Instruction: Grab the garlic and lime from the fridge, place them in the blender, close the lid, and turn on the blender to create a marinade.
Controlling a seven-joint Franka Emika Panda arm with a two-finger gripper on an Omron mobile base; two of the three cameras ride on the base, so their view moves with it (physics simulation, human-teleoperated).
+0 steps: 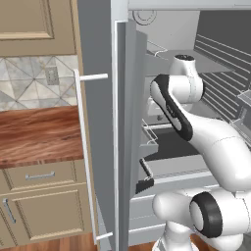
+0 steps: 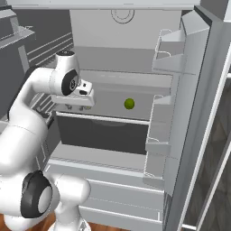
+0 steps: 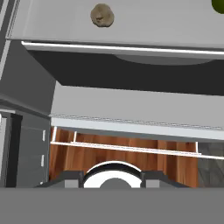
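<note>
The fridge [image 1: 130, 122] stands open, and my arm reaches into its grey interior [image 2: 117, 36]. A small green lime [image 2: 129, 103] lies on the middle shelf, to the right of my gripper [image 2: 76, 107]. In the hand view the tan garlic [image 3: 102, 15] rests on that pale shelf [image 3: 144, 30] near the top, with an edge of the lime [image 3: 218, 4] in the top right corner. My gripper [image 3: 112, 178] hangs in front of and above the shelf edge, open, with nothing between its fingers. The blender and the lid are out of view.
The open fridge door [image 2: 189, 113] with its bins [image 2: 167, 58] stands to the right of the shelves. A dark open compartment sits under the shelf. Left of the fridge are a wooden counter [image 1: 34, 132] and beige cabinets [image 1: 44, 206].
</note>
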